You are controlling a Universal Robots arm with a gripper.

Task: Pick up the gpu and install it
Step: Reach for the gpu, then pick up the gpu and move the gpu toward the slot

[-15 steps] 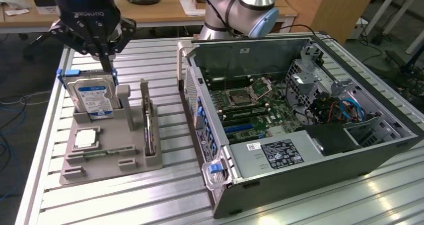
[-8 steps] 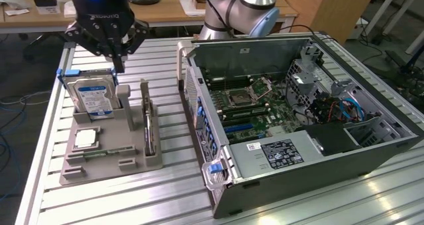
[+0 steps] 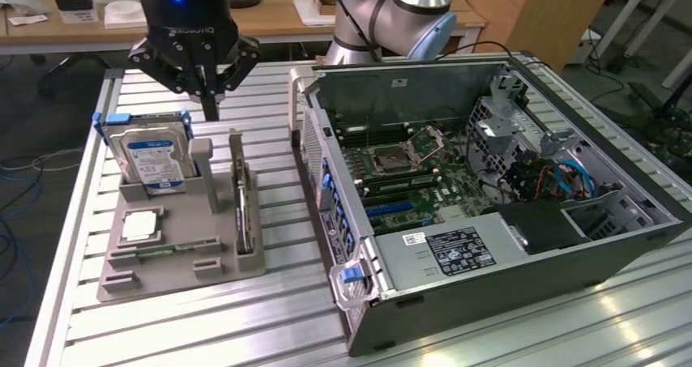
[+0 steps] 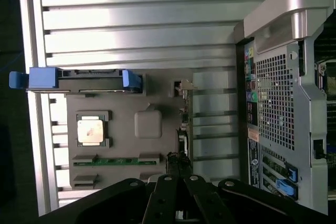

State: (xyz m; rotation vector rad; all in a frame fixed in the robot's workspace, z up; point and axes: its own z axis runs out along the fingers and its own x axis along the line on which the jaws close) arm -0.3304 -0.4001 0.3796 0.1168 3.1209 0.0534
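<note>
In the exterior view, a slotted aluminium table (image 3: 162,326) is filling the foreground, with wooden desks (image 3: 271,19) sitting behind it. On the exterior view's left a grey fixture tray (image 3: 184,245) is lying on the table. It is carrying a blue-labelled hard drive (image 3: 151,160) standing upright, a processor (image 3: 141,225) lying flat and a narrow memory stick (image 3: 162,249). The gpu (image 3: 245,221) is standing on edge in the slot along the tray's side nearest the open computer case (image 3: 519,286), which is lying on the exterior view's right with its motherboard showing. We are seeing the gripper (image 3: 209,112) hanging high above the tray. Its fingers are pressed together on nothing, and it is well clear of the gpu. The robot arm (image 3: 400,10) is rising behind the case.

In the wrist view, the table (image 4: 131,24) is showing as bright ribbed slats. We are looking straight down on the tray (image 4: 121,103), the hard drive (image 4: 84,80) in its blue rails, the processor (image 4: 90,131) and the memory stick (image 4: 111,161). The gpu (image 4: 181,139) is appearing edge-on as a thin dark strip between the tray's middle and the computer case (image 4: 273,103), whose perforated rear panel is facing us. The gripper (image 4: 176,182) is closing its fingertips against each other, with one end of the gpu's strip lying directly under them.
</note>
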